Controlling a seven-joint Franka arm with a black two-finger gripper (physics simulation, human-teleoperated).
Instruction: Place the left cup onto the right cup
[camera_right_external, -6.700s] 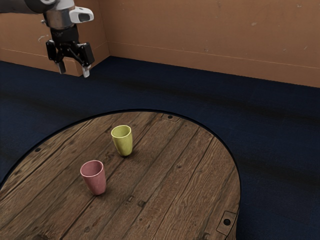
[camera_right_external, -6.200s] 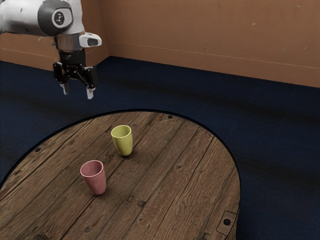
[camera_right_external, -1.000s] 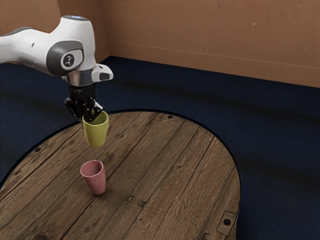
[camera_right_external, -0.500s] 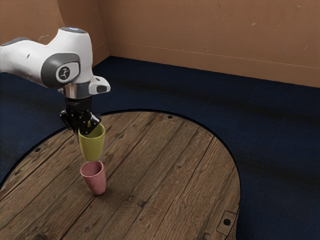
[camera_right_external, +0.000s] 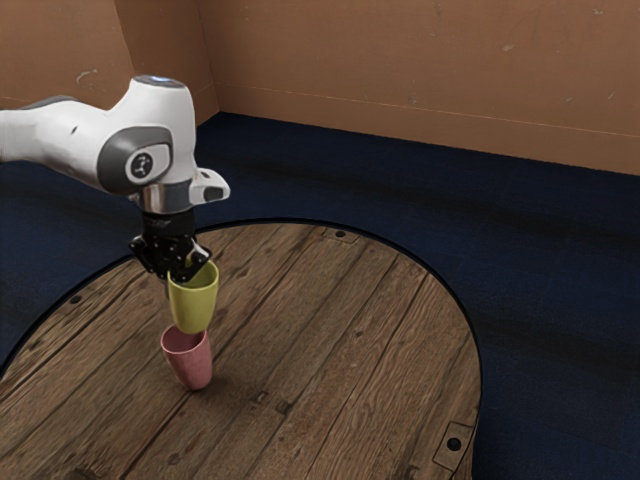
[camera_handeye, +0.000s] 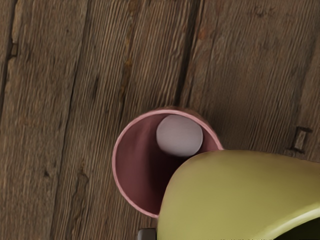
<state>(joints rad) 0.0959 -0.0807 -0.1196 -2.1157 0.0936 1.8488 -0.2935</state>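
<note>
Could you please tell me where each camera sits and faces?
Exterior view: beside the arm, looking down across the round wooden table; shows the white arm, black jaws gripping the yellow-green plastic cup.
Wrist view: at the wrist, looking down into the pink plastic cup; perhaps a dark sliver of the jaws.
Shared: both cups, the table.

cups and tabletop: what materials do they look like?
Yellow-green tapered cup and pink tapered cup: smooth matte, uniform colour, thin rims, likely plastic, maybe ceramic. Round wooden table: weathered planks, visible grain and gaps; dark rim band, possibly metal.
</note>
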